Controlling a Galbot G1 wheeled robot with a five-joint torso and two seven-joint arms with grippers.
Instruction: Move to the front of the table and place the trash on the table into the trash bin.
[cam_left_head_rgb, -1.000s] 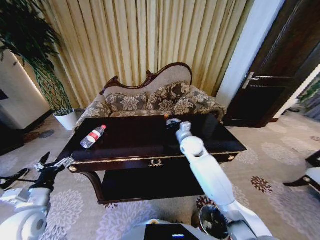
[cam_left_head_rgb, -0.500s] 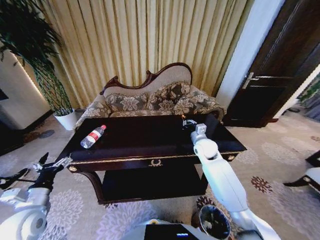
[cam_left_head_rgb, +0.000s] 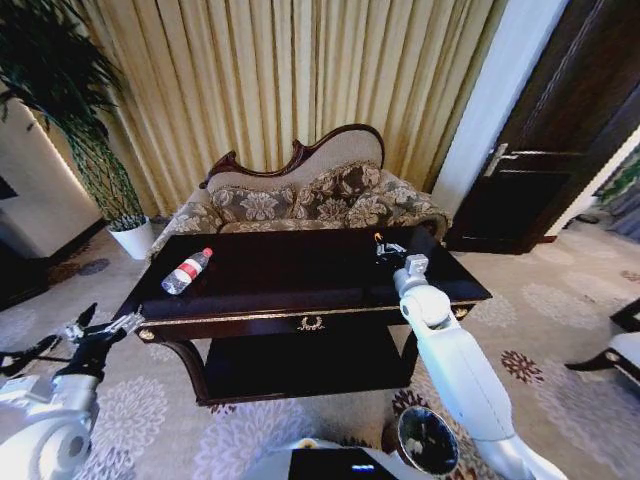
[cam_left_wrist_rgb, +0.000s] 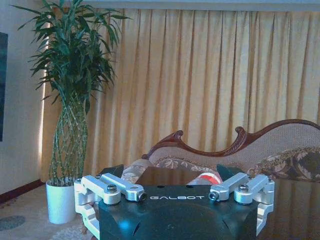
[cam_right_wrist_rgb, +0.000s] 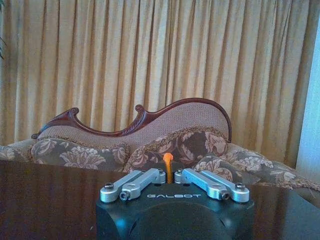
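The dark glossy table (cam_left_head_rgb: 260, 322) stands in front of me. A clear bottle (cam_left_head_rgb: 187, 271) with a red cap lies on its left part. My right gripper (cam_left_head_rgb: 384, 246) hovers over the table's right part, shut on a small orange scrap (cam_left_head_rgb: 377, 237). In the right wrist view the orange scrap (cam_right_wrist_rgb: 168, 161) sticks up between the closed fingers of the right gripper (cam_right_wrist_rgb: 168, 174). The dark round trash bin (cam_left_head_rgb: 428, 441) stands on the carpet under my right arm. My left gripper (cam_left_head_rgb: 100, 330) hangs open off the table's left corner; in the left wrist view that gripper (cam_left_wrist_rgb: 170, 175) faces the bottle (cam_left_wrist_rgb: 207, 177).
A floral sofa (cam_left_head_rgb: 300, 205) stands right behind the table, with curtains beyond. A white plant pot (cam_left_head_rgb: 132, 238) sits at the far left and a dark door (cam_left_head_rgb: 540, 170) at the right. Patterned carpet surrounds the table, and a chair edge (cam_left_head_rgb: 620, 350) shows at the right.
My right arm has swung to the right over the table, carrying the orange scrap from the middle to the right part. The left arm and the bottle have stayed put.
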